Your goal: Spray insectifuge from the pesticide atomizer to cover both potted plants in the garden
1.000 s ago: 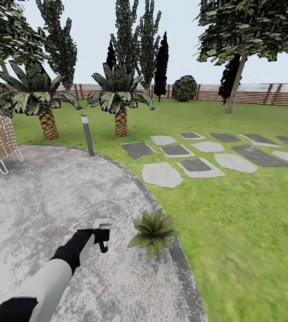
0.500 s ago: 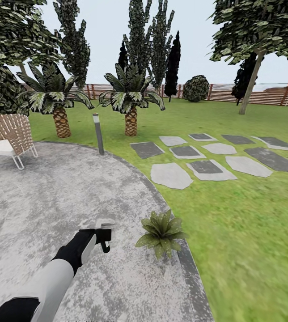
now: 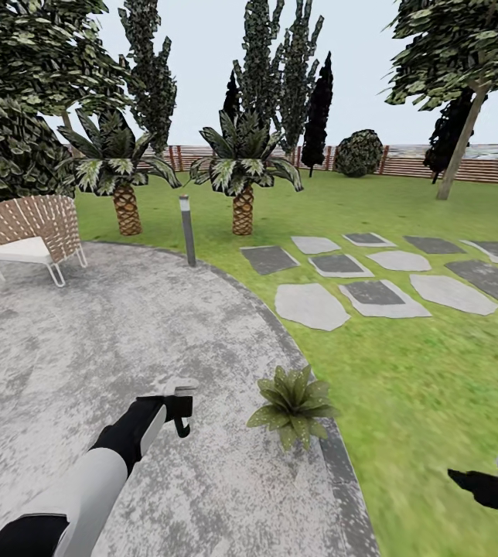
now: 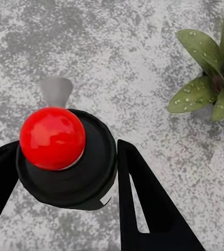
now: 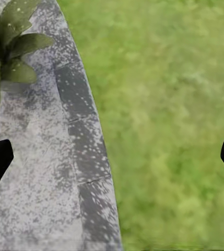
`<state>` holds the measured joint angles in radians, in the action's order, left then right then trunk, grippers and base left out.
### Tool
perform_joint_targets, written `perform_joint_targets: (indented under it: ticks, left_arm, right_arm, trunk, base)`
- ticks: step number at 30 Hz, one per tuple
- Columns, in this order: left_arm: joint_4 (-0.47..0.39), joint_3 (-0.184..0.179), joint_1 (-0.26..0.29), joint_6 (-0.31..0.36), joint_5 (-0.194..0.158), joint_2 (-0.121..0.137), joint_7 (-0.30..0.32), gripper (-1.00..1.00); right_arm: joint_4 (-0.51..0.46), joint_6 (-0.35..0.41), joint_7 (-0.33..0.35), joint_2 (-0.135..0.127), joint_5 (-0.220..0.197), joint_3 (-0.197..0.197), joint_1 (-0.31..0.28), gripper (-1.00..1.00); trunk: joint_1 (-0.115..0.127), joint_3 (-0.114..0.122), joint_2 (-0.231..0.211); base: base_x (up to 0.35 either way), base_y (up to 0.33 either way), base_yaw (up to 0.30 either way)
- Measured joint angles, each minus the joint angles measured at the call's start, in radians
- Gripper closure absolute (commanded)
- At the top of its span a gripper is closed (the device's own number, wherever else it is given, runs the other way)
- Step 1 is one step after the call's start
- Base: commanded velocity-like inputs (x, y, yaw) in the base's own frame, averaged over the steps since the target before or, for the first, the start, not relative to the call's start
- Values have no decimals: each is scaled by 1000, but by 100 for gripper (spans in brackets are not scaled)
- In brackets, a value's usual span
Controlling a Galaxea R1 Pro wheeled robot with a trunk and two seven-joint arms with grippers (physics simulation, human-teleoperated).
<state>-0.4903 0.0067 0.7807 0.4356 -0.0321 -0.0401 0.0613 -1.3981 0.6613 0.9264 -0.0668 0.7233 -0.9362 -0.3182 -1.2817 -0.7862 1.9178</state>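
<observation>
While the left claw (image 4: 109, 201) grips the dark, red-capped pesticide atomizer (image 4: 65, 157), the low olive-green potted plant (image 3: 291, 402) sits at its 3 o'clock on the grey paved patio (image 3: 86, 340). Spraying step: next, aim the nozzle at the leaves. Right claw (image 5: 112, 162) spread open.

Head view: high vantage, facing forward and down across the grey patio (image 3: 86, 340) toward lawn (image 3: 434, 371), stepping stones (image 3: 373, 271) and the far fence (image 3: 473, 166); wide, distant framing.

Left wrist view: close, aimed straight down along the left gripper (image 4: 65, 172) at patio paving, with a potted plant (image 4: 211, 78) at the frame's edge.

Right wrist view: close, aimed down over the patio's kerb (image 5: 85, 141), half paving, half grass (image 5: 169, 115).

Shared ground: the same potted plant (image 3: 291, 402) and patio surface appear in all three; the kerb and lawn are shared by the head and right wrist views.
</observation>
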Motion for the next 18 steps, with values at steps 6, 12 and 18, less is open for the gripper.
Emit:
perform_joint_targets:
  ticks: [6,12,18]
  left_arm:
    - [-87,-1,0,7,-1,-1,0,100]
    - [-121,-3,0,59,-2,-7,0,100]
    - [-122,-4,0,62,-2,-10,0,100]
  right_arm:
    - [-84,344,-405,137,-8,545,-13,-100]
    - [-90,339,-577,167,-26,606,-13,-100]
    - [-87,88,-922,170,-336,642,-12,-100]
  trunk:
    - [0,0,0]
    - [0,0,0]
    - [0,0,0]
  base:
    - [0,0,0]
    - [0,0,0]
    - [0,0,0]
